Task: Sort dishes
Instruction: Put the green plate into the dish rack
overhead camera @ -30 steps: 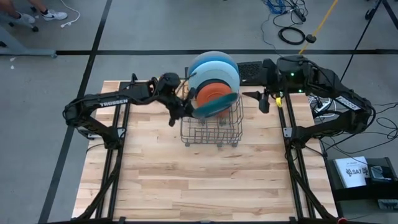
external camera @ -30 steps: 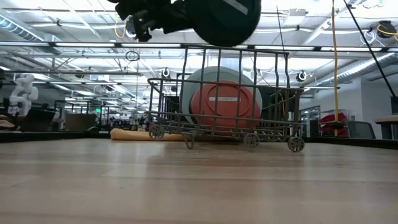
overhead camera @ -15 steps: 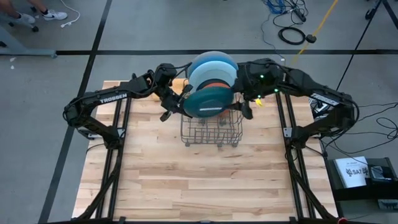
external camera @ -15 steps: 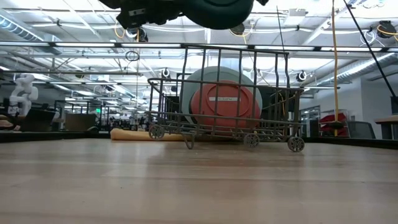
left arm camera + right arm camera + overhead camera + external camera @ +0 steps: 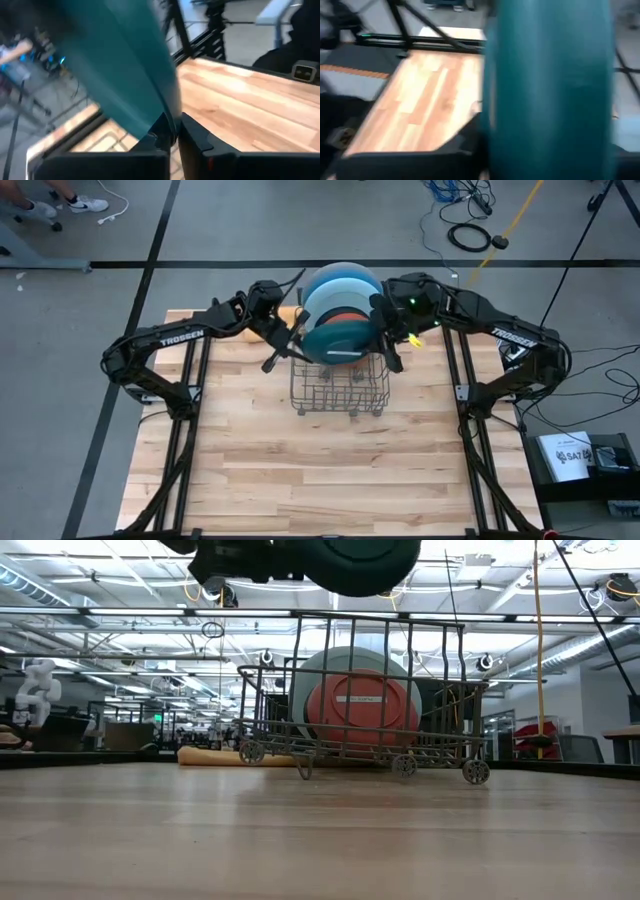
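Observation:
The dark teal plate [image 5: 338, 340] hangs in the air above the wire rack [image 5: 340, 388]; the low view shows it at the top [image 5: 360, 562]. My left gripper [image 5: 292, 346] is shut on its left rim. My right gripper [image 5: 386, 346] is open at the plate's right rim, with a finger on each side of the plate [image 5: 550, 90]; whether they touch it, I cannot tell. The orange plate [image 5: 362, 708] stands on edge in the rack, with the grey plate [image 5: 318, 675] behind it. The blue plate [image 5: 345, 280] shows behind them from above. My left gripper pinches the teal plate's rim [image 5: 169, 117] between its two fingers, on the plate's left side. The fingers come level from the table's left. The plate is lifted clear of the rack and stands nearly on edge.
The wire rack sits at the table's far middle. An orange cloth [image 5: 215, 755] lies on the table behind the rack, to its left. Bare wood [image 5: 320, 470] spreads over the near half of the table. Arm frames run along both side edges.
My right gripper has swung from the table's right side to the teal plate's right rim. My left gripper has moved toward the far edge and turned, so the plate, which hung tilted low over the rack, has come up and now faces more upward.

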